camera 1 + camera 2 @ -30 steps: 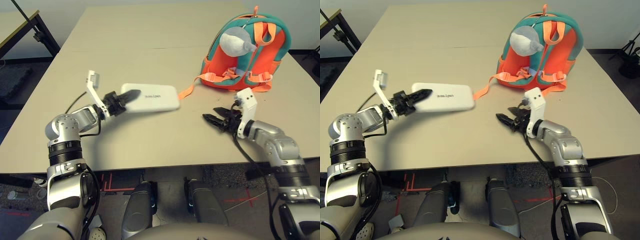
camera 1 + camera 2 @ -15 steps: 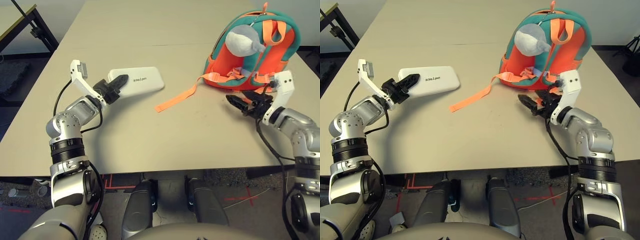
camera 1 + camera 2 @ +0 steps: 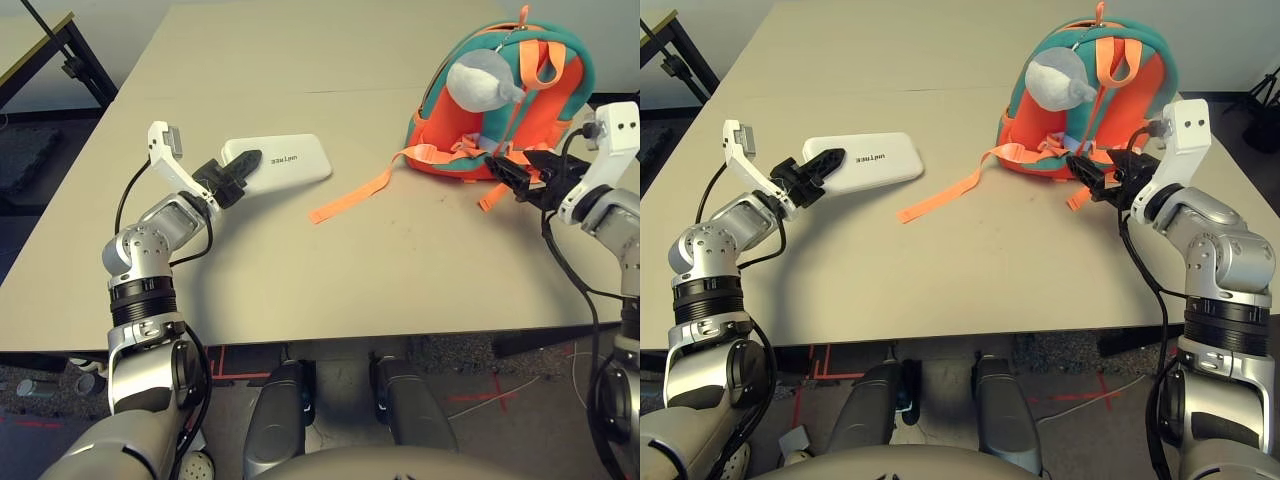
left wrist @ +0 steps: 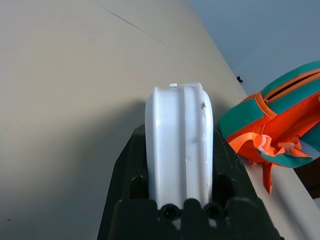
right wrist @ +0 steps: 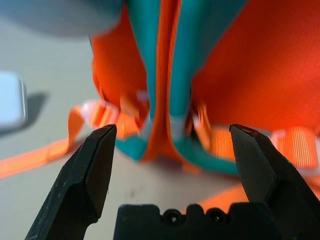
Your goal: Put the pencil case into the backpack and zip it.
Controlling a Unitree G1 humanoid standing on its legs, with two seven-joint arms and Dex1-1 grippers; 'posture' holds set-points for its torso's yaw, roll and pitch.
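left gripper (image 3: 240, 172) clamps one end of the pencil case (image 3: 283, 161), held just off the table (image 3: 300, 60). right gripper (image 3: 521, 172) gapes wide by the upright backpack (image 3: 505, 95). risks: end-grip lets the case twist loose; loose orange strap (image 3: 350, 194) snags the fingers; backpack tips.

the right gripper (image 3: 522, 172) with its two black fingers has risen off the beige table (image 3: 300, 50) and swung out to the robot's right, from the open surface in front of the small orange backpack with teal trim (image 3: 500, 95) to right against the backpack's lower strap side, fingers spread wide. the flat white hard pencil case (image 3: 280, 162), clamped by the left gripper (image 3: 240, 168), sat nearer the light-orange loose strap (image 3: 352, 195) a second ago; now it is further apart.
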